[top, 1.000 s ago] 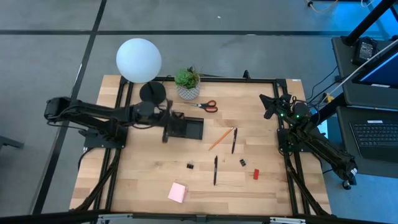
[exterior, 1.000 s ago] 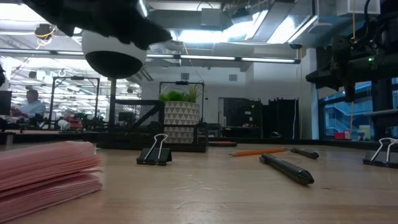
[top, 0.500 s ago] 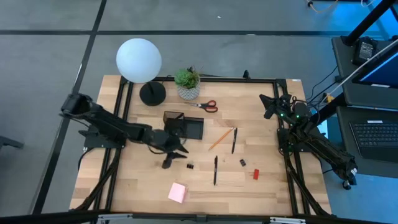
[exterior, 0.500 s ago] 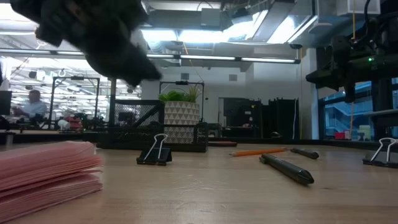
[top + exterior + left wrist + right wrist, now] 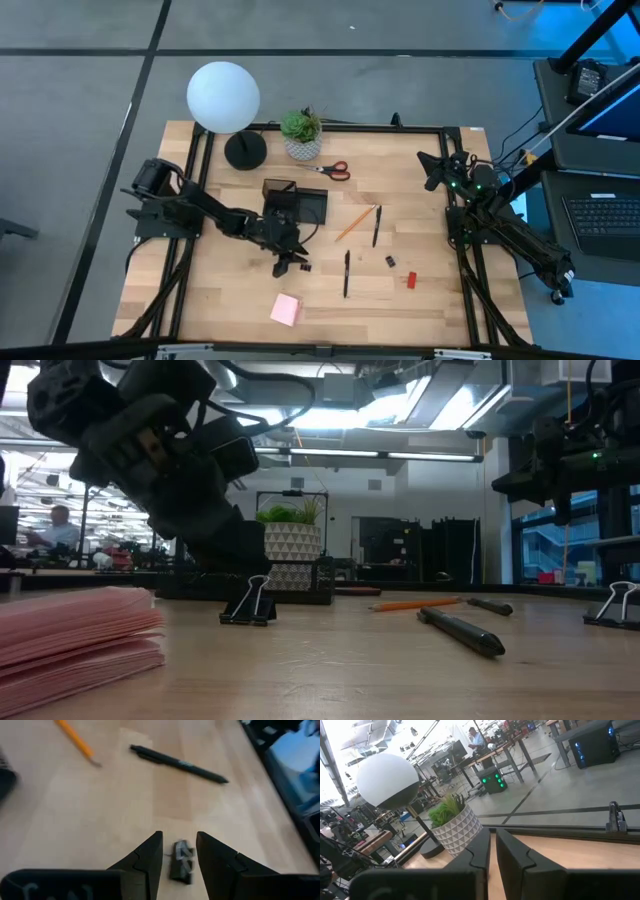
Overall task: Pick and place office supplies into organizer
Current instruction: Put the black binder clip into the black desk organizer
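A small black binder clip (image 5: pixel 181 862) lies on the wooden table, also seen in the high view as the clip (image 5: pixel 304 267) and in the low view as the clip (image 5: pixel 249 603). My left gripper (image 5: pixel 180 854) is open and above and short of it, its fingers not yet around the clip. The black organizer (image 5: pixel 296 204) stands just beyond toward the far edge. A pink sticky-note pad (image 5: pixel 285 309), two black pens (image 5: pixel 346 273) (image 5: pixel 376 225), an orange pencil (image 5: pixel 351 222), red-handled scissors (image 5: pixel 335 170), a second clip (image 5: pixel 390 261) and a red block (image 5: pixel 411 280) lie loose. My right gripper (image 5: pixel 492 845) is shut, raised at the table's far right.
A potted plant (image 5: pixel 300 133) and a globe lamp (image 5: pixel 223 96) on a round black base (image 5: pixel 245 150) stand at the far edge behind the organizer. In the left wrist view a pen (image 5: pixel 178 764) and the pencil's tip (image 5: pixel 77 742) lie ahead of the fingers.
My left gripper has swung from above the organizer toward the table's near edge and a little right, dropping down toward the black clip and rolling as it came. Its fingers are still above and short of the clip. The clip and the other supplies have not moved.
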Available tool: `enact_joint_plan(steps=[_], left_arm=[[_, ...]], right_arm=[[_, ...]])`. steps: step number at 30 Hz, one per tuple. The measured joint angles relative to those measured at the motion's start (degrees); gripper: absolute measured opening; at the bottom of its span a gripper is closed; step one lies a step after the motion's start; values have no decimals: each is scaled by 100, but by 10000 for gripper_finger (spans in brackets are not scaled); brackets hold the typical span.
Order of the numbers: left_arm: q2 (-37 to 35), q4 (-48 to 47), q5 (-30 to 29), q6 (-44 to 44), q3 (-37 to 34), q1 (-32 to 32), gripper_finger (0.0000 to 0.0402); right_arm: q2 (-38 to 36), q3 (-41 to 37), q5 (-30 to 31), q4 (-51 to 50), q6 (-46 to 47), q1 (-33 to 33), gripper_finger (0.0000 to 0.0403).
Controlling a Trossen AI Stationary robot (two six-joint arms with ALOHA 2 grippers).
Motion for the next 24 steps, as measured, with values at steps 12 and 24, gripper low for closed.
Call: enact_joint_plan(steps=[12, 24], left_arm=[[348, 109, 251, -88, 116, 0, 116], [335, 97, 249, 1, 116, -26, 75]], right_arm=[[1, 1, 0, 0, -23, 0, 35], [1, 1, 2, 0, -150, 0, 35]])
